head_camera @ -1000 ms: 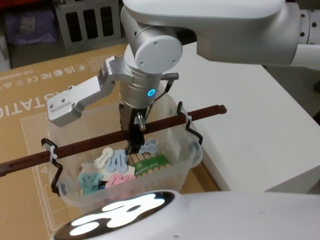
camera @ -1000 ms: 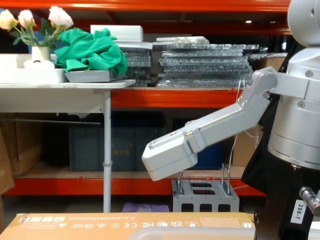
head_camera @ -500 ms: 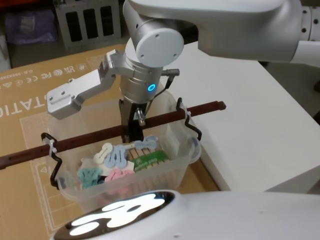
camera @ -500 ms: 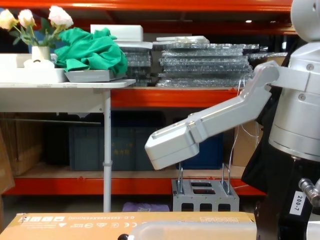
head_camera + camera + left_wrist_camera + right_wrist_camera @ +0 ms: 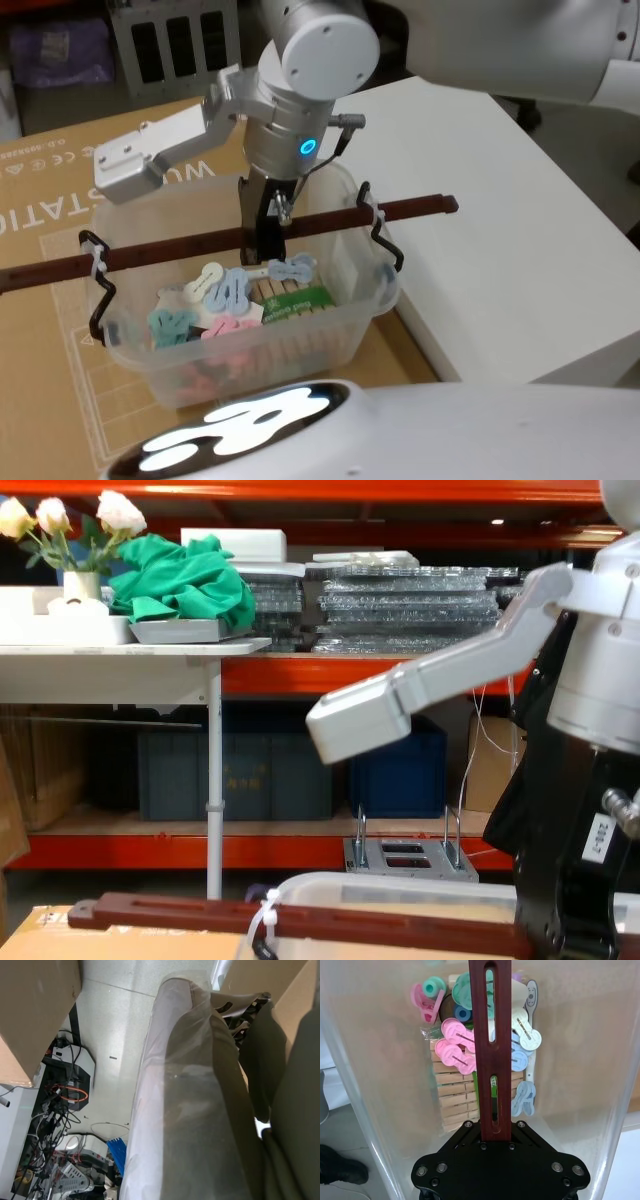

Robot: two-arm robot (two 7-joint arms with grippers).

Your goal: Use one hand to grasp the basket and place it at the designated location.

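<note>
The basket [image 5: 372, 300] is a translucent milky tub that holds coloured clips and wooden pegs. A long brown bar [image 5: 180, 250] runs across its top through black wire hooks at both ends. My right gripper [image 5: 266, 243] reaches down from above and is shut on the middle of this bar, with the tub hanging under it above the cardboard. In the right wrist view the black gripper [image 5: 492, 1132] clamps the bar [image 5: 490, 1035] over the basket's inside. The chest view has the bar [image 5: 300, 920] and the tub's rim [image 5: 400, 885] at the bottom. My left arm is parked low beside the cardboard.
A flat cardboard box [image 5: 40, 200] lies under the basket. A white table [image 5: 500, 200] stands directly to the right. Behind is a grey metal block [image 5: 175, 40] with loop handles. Across the room are a white table [image 5: 130, 650] and orange shelving with blue crates [image 5: 240, 770].
The right arm has risen with the bar in its grip. The basket has lifted off the cardboard, and the bar and rim have come up into the chest view.
</note>
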